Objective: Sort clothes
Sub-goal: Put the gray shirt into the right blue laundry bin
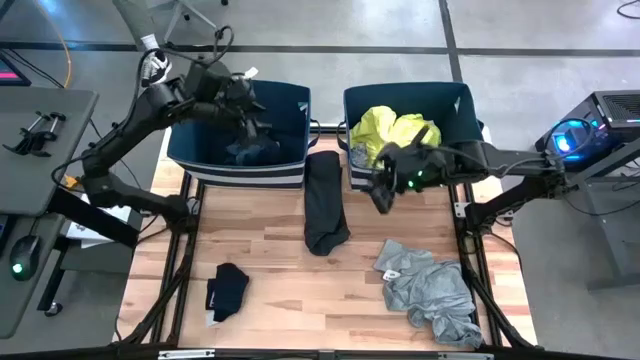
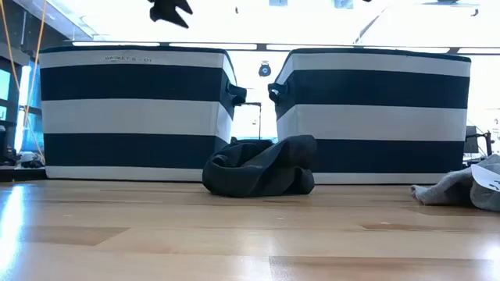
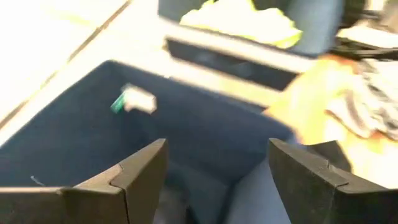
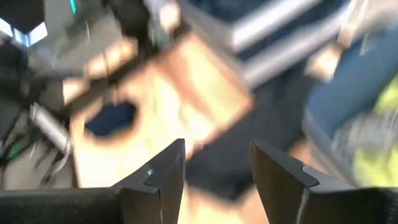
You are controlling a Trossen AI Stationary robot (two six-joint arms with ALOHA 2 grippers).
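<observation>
Left pincer (image 3: 214,180) gapes wide, seemingly empty, over the left bin (image 1: 290,100).

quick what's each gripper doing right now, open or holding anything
Left gripper: open, empty, over the left bin.
Right gripper: open, empty, above the table by the front edge of the right bin.
</observation>
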